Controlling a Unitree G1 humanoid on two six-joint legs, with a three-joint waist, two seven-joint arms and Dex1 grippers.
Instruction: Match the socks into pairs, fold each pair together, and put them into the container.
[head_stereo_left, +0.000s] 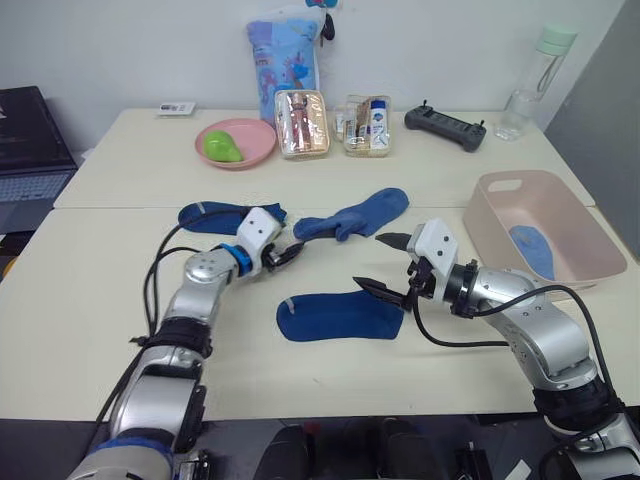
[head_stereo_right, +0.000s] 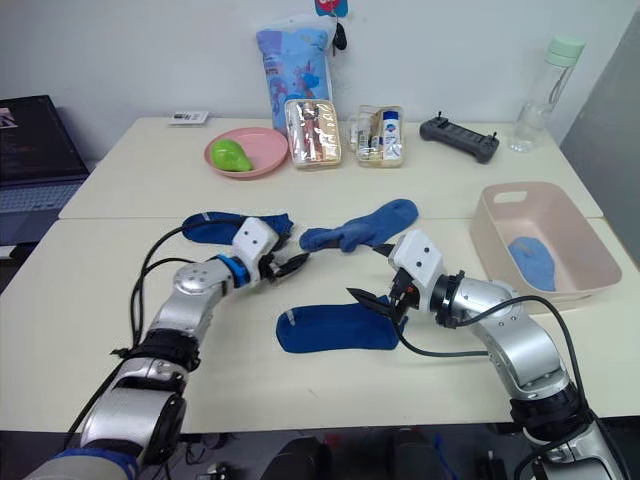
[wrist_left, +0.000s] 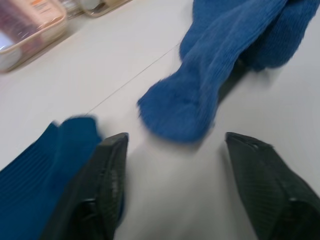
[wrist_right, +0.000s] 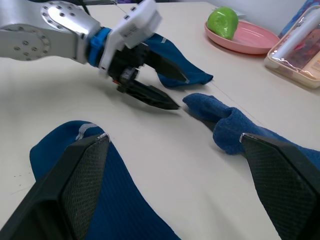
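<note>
Reaching for socks, none held yet. Medium blue sock (head_stereo_left: 352, 215) lies mid worktop (head_stereo_left: 90, 300), toe end pointing at the left end effector (head_stereo_left: 287, 252); looks like two socks stacked or one folded over, can't tell. Dark navy sock (head_stereo_left: 228, 216) sits just behind and beside the left end effector, partly under the wrist. Another dark blue sock (head_stereo_left: 338, 315) lies flat near the front edge, pale cuff mark at its left end. Light blue sock (head_stereo_left: 533, 250) already inside the pink tub (head_stereo_left: 500, 195) on the right side of worktop.

Left end effector: fingers about half open, nothing btwn them; wrist view has the medium sock's toe just ahead of the gap, navy sock touching one finger (wrist_left: 102, 190). Right end effector (head_stereo_left: 385, 265): wide open, empty, hovering over the right end of the front sock, w/ the medium sock near its other finger.

Step in hand, my guess: left grabs the navy sock for matching. To do it well: go fwd and low so one finger slides under the knit, pinch only the navy sock, keep clear of the medium one alongside. The two end effectors are near each other, so stagger moves.

Beyond: pink plate (head_stereo_left: 236, 143) w/ green fruit, clear boxes (head_stereo_left: 302, 124), patterned bag (head_stereo_left: 283, 55), controller (head_stereo_left: 445, 127), bottle (head_stereo_left: 535, 80) along the back; laptop (head_stereo_left: 30, 150) off left.
</note>
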